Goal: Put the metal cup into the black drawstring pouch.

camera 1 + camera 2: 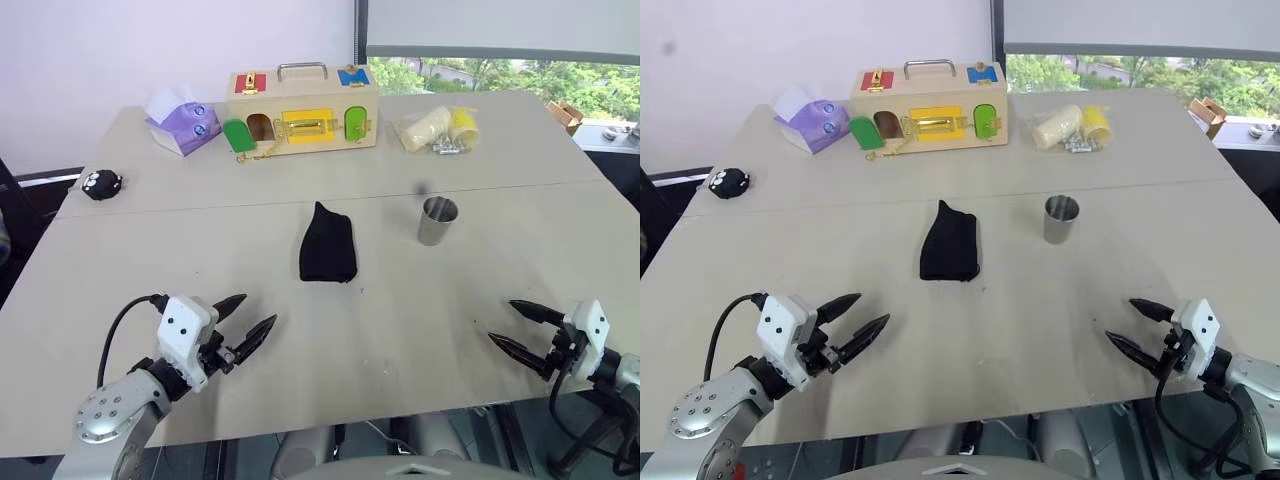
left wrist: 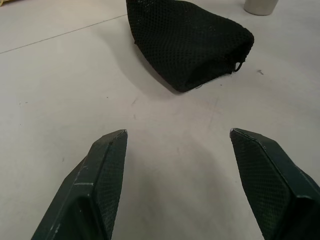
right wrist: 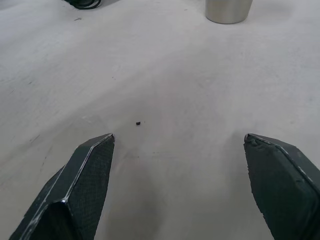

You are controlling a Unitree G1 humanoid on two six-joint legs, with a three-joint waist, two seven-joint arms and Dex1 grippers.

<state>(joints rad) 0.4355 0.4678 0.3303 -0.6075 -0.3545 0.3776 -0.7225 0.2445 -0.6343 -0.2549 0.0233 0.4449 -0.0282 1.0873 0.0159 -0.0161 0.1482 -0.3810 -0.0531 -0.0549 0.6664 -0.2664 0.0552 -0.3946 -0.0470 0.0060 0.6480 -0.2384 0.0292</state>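
left eye view: both claws, left claw (image 1: 248, 320) and right claw (image 1: 515, 327), spread wide, empty, near table (image 1: 400, 330) front edge.

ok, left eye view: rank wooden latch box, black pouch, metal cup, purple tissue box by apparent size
1. wooden latch box, clearly largest.
2. black drawstring pouch and purple tissue box: they look about alike; the tissue box sits farther back, so I won't rank them.
3. metal cup, smallest.

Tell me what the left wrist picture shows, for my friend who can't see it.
The black drawstring pouch lies flat on the pale table, ahead of the left hand, whose two black fingers are spread open and empty.
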